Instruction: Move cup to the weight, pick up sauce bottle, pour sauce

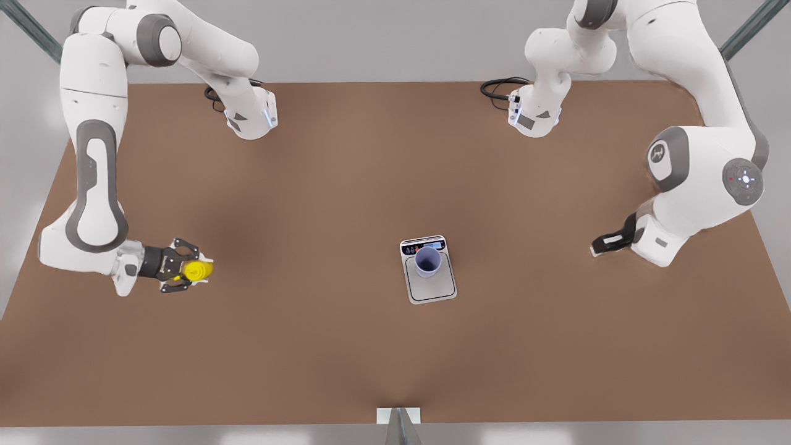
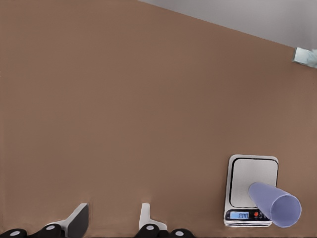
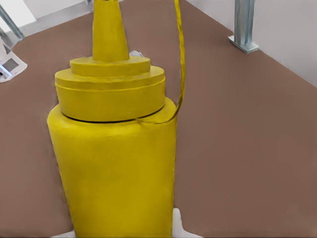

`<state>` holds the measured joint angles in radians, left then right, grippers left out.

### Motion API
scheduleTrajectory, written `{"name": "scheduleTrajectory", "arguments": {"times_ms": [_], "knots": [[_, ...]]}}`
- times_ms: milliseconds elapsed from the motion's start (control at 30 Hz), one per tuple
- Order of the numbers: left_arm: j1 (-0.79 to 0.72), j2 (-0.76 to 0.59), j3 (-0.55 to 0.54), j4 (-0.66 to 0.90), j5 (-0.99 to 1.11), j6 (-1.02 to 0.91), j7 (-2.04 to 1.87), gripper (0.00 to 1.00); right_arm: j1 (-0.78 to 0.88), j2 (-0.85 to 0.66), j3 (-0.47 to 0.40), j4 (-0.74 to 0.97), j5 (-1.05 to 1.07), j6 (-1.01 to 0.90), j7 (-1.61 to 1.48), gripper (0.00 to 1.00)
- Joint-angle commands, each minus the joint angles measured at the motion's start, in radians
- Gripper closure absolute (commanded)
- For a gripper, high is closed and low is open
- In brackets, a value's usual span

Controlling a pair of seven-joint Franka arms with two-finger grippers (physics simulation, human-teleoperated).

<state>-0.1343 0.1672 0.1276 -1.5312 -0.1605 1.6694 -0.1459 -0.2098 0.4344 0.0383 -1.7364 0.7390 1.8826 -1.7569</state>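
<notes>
The right claw [image 1: 193, 272], at the front view's left, is gripping the yellow plastic sauce bottle [image 1: 199, 271] over the brown table [image 1: 309, 185]. The lavender cup [image 1: 427, 260] is standing on the small white scale [image 1: 429, 272], whose lit display is unreadable. The left claw [image 1: 602, 244] is waiting released at the front view's right.

Sauce bottle [image 3: 116, 163]: base and nozzle tip running off the right wrist view's edges; in the front view the right gripper [image 1: 185, 272] is covering part of its body. Left gripper [image 2: 110, 218]: fingers cut off at the left wrist view's edge. Scale [image 2: 251, 191]: display digits too small to read.
</notes>
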Motion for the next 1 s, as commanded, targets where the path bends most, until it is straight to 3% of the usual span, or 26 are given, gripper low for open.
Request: {"name": "scheduleTrajectory", "arguments": {"times_ms": [0, 67, 167, 267, 300, 367, 500, 600, 967], "knots": [[0.062, -0.026, -0.054, -0.007, 0.062, -0.011, 0.032, 0.15, 0.027, -0.011, 0.0, 0.011, -0.039, 0.029, 0.048, 0.43], [0.061, -0.017, -0.057, 0.022, 0.064, -0.039, 0.042, 0.0, 0.145, -0.054, 0.009, 0.023, -0.229, 0.142, 0.301, 0.43], [0.022, 0.037, -0.065, 0.046, 0.14, -0.033, 0.051, 0.0, 0.357, -0.06, 0.021, 0.043, -0.555, 0.273, 0.782, 0.43], [-0.001, 0.068, -0.062, 0.126, 0.159, -0.025, 0.055, 0.0, 0.371, -0.045, 0.199, 0.049, -0.908, 0.326, 1.241, 0.43], [-0.002, 0.068, -0.063, 0.129, 0.157, -0.025, 0.048, 0.0, 0.372, -0.034, 0.253, 0.084, -0.954, 0.317, 1.261, 0.43], [-0.002, 0.068, -0.065, 0.131, 0.156, -0.023, 0.048, 0.0, 0.403, -0.031, 0.258, 0.09, -0.961, 0.311, 1.252, 0.43], [-0.004, 0.083, -0.065, 0.132, 0.159, 0.012, 0.049, 0.0, 0.564, -0.016, 0.258, 0.098, -1.214, 0.29, 1.238, 0.43], [-0.004, 0.083, -0.063, 0.132, 0.16, 0.012, 0.049, 0.0, 0.699, 0.152, 0.258, 0.36, -1.349, 0.087, 1.202, 0.43], [-0.004, 0.077, -0.059, 0.155, 0.16, 0.019, 0.046, 0.0, 0.888, 0.3, 0.25, 0.469, -1.917, 0.016, 1.205, 0.43]]}}
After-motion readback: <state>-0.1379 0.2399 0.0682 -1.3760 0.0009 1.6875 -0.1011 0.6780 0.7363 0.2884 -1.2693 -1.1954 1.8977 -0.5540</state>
